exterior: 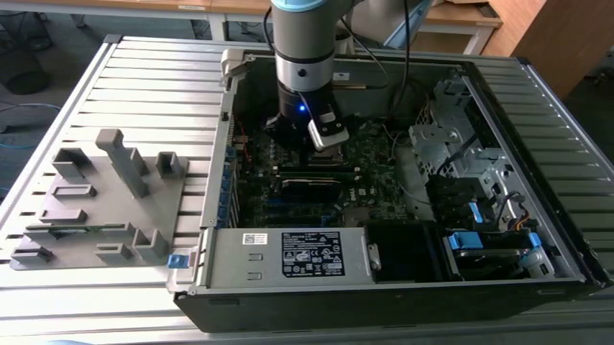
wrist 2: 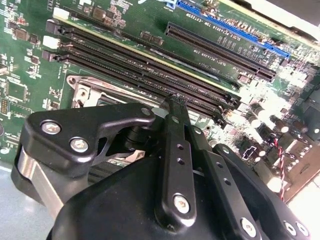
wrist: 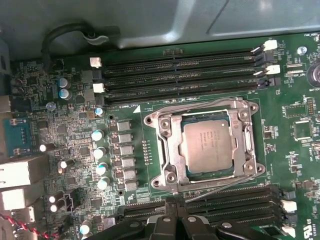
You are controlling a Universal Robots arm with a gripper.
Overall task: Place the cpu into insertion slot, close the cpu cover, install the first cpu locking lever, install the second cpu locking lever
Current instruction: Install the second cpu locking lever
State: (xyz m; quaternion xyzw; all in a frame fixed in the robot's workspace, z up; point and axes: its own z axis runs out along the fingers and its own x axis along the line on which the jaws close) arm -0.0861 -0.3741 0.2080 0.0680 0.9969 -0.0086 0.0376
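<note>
Inside the open computer case [exterior: 537,144], the gripper [wrist: 174,200] hovers beside the insertion slot [wrist: 207,145] with its jaws pressed together on nothing. Within the slot, the cpu [wrist: 208,146] sits under the closed cpu cover [wrist: 170,147].

Memory slots [wrist: 180,75] close beside cpu cover [wrist: 172,150]

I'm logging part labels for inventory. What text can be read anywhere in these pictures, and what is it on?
Nothing reads reliably:
Large white label on the grey metal box: print and barcodes, too small to read.
Small white sticker beside it: too small.
The cpu, metal top: faint engraving, too blurred.
Motherboard lettering by the blue slot: upside down and blurred.
</note>
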